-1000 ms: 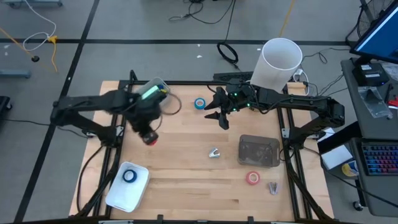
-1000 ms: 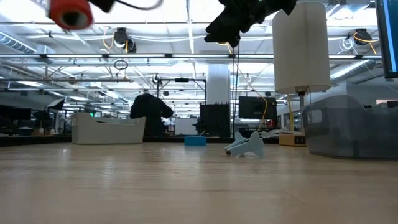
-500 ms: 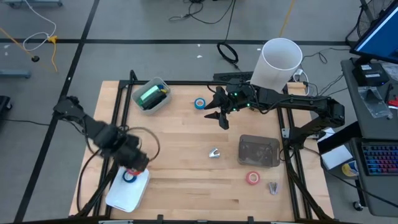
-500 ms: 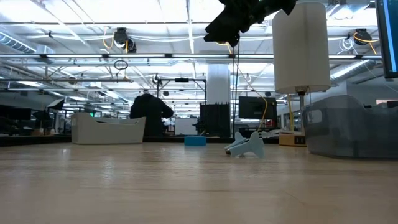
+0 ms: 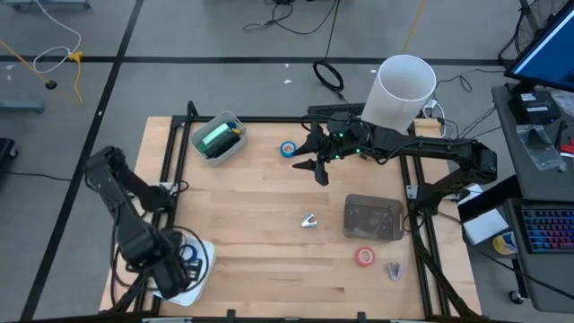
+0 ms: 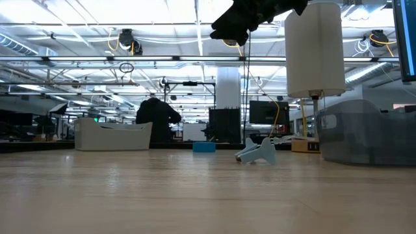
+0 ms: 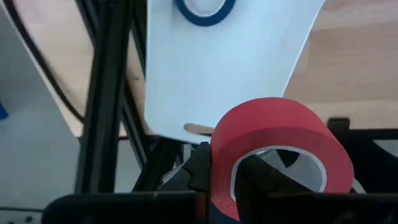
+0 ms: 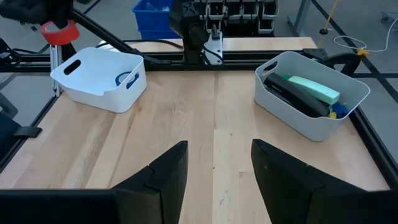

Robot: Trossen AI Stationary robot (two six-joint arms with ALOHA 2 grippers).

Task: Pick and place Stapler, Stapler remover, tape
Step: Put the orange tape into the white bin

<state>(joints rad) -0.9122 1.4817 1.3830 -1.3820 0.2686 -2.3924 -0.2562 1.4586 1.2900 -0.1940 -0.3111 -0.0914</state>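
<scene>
**Red tape roll over the white bin**

The red tape roll [image 7: 273, 149] sits clamped in the left pincer [image 7: 217, 177], at the white bin [image 7: 217, 68] on the desk's [image 5: 269, 224] front left corner. A blue tape roll [image 7: 204, 7] lies inside. The right pincer [image 8: 214, 165] hovers apart near the desk's back edge.

In the high view the left arm folds down the left edge of the frame, its elbow at mid-left and its wrist bent toward the lower left corner. The left hand [image 5: 172, 266] sits there, fingers closed around a red tape roll [image 7: 273, 152], which its own wrist view shows pinched through the ring. The right arm reaches in from the right side of the frame, stretched nearly level across the upper middle. The right hand [image 5: 309, 161] hangs at upper centre, its two dark fingers [image 8: 165, 171] spread apart and holding nothing.
</scene>
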